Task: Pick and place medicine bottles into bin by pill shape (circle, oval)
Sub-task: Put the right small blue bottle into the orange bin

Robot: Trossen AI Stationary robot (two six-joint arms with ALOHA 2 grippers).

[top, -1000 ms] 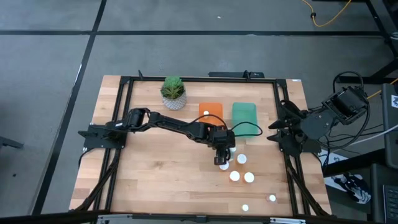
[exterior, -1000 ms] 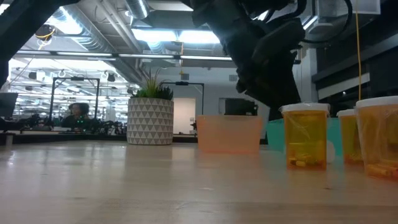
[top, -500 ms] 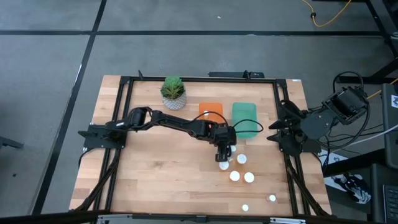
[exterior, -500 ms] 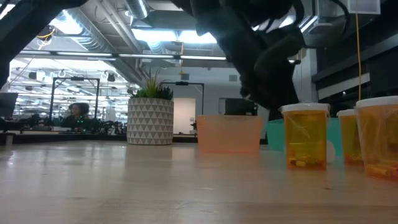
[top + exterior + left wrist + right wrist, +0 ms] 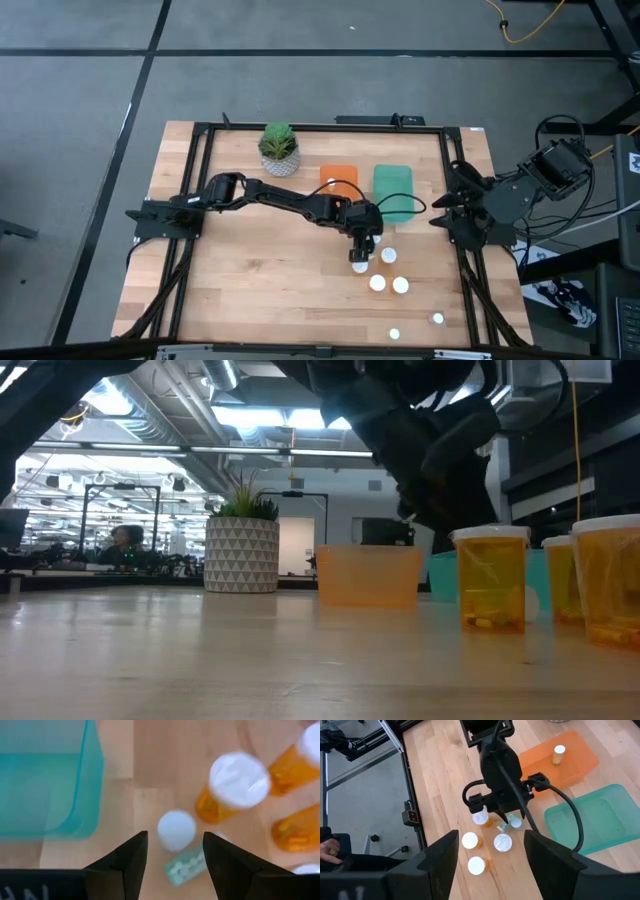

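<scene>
Several medicine bottles with white caps and amber bodies stand near the table's right middle [image 5: 388, 270]; three show close by in the left wrist view [image 5: 232, 785]. My left gripper [image 5: 175, 835] is open and slants down over a small white-capped bottle [image 5: 176, 830], with a pale pack of round white pills [image 5: 184, 867] beside it; its fingers stand either side of it, apart from it. One bottle [image 5: 331, 182] stands in the orange bin [image 5: 345, 172]. The green bin [image 5: 393, 190] lies beside it. My right gripper [image 5: 491, 834] waits open, high over the right edge.
A potted green plant [image 5: 279, 148] stands at the far side, left of the bins. Two more bottles [image 5: 394, 333] [image 5: 437, 319] stand near the front right corner. A black cable [image 5: 400, 208] loops from the left arm over the green bin. Bare wood lies front left.
My left gripper has edged a little toward the table's right edge, over the small bottle, and tipped slightly. It has stayed open. The bottles have not moved.
</scene>
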